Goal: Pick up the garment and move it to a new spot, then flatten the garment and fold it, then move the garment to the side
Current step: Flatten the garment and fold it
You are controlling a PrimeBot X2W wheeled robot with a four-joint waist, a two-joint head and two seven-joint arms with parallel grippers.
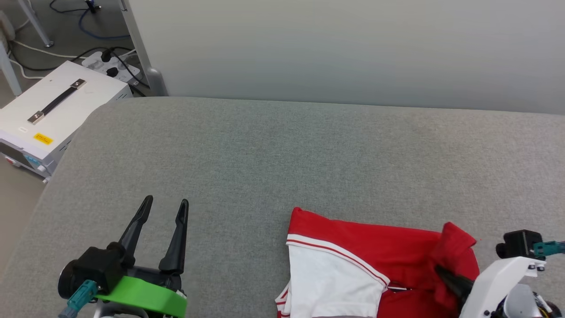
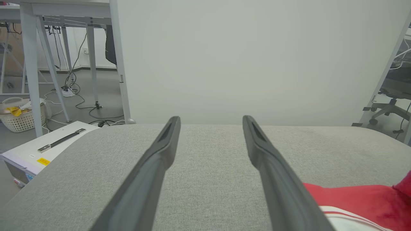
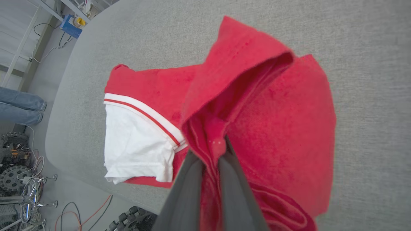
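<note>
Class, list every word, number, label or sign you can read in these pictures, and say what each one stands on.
No text here can be read.
Yellow sticker on the white box: dark marks, too small to read.
Small white label on the same box: too small to read.
Shirt: the visible part bears stripes, no letters.

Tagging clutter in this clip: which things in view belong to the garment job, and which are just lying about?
Job: garment, pinched by the right gripper; left gripper, open, apart from the garment; grey pad under the garment.
Lying about: white case, power strip, basket, chair, a person's legs.
</note>
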